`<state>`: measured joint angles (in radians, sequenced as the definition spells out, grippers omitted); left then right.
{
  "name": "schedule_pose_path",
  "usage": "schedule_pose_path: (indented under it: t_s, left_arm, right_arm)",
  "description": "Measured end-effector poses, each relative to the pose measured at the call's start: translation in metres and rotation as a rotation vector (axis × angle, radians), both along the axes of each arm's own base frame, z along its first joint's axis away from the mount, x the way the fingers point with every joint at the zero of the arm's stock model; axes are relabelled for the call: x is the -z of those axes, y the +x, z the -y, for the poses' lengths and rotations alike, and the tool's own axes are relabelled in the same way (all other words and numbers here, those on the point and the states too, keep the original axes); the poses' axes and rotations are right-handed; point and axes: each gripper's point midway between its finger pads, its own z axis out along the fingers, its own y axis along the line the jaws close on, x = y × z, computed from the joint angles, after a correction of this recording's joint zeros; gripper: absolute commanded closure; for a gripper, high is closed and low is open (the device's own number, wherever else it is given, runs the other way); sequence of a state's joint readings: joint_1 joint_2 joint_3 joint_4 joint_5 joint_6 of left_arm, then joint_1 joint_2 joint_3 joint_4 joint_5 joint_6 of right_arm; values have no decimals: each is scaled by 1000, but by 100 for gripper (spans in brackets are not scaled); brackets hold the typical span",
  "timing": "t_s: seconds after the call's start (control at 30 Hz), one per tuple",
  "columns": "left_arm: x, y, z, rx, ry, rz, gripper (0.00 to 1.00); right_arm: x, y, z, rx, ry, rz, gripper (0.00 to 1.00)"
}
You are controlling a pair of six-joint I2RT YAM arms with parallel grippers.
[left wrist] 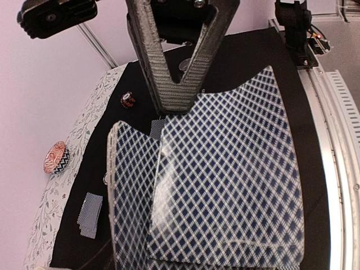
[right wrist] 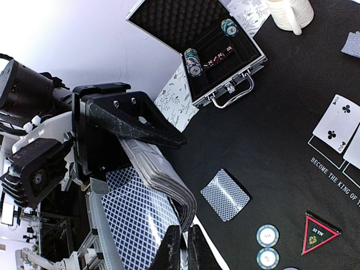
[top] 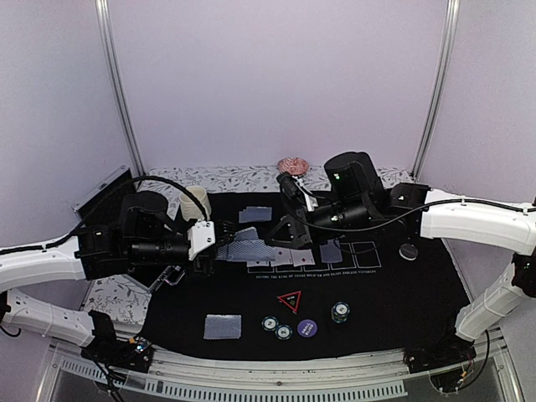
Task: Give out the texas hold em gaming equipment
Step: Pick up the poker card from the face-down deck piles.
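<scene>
My left gripper (top: 219,239) is shut on a thick deck of blue-grey-backed cards (top: 243,245) and holds it above the black mat. My right gripper (right wrist: 183,247) is shut on the edge of the top card (left wrist: 236,169), which is slid sideways off the deck (right wrist: 160,174). My left fingers are hidden under the cards in the left wrist view. Card piles lie on the mat at the front left (top: 222,326) and at the back (top: 255,214). Two chips (top: 270,323), a purple button (top: 307,327), a chip stack (top: 339,312) and the red-outlined triangle (top: 290,301) sit near the front.
An open metal case (right wrist: 197,34) with chips stands off the mat at the left. A cream mug (top: 195,203) stands behind my left gripper. A pink dish (top: 293,164) is at the back. Face-up cards (right wrist: 336,124) lie on the printed boxes. A black button (top: 408,250) is at right.
</scene>
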<state>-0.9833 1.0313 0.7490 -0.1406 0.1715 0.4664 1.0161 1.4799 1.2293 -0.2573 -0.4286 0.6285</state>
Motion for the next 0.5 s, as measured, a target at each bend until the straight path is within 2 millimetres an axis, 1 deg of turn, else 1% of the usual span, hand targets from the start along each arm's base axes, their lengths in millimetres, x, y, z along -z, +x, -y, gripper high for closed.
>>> schedule_pose_path:
  t_s: [0.27,0.5]
  left_arm:
    - [0,0,0,0,0,0,51]
    - [0,0,0,2,0,-1,51]
  right_arm:
    - [0,0,3,3,-8,-4,97]
    - [-11,-1,10,7,7,9,98]
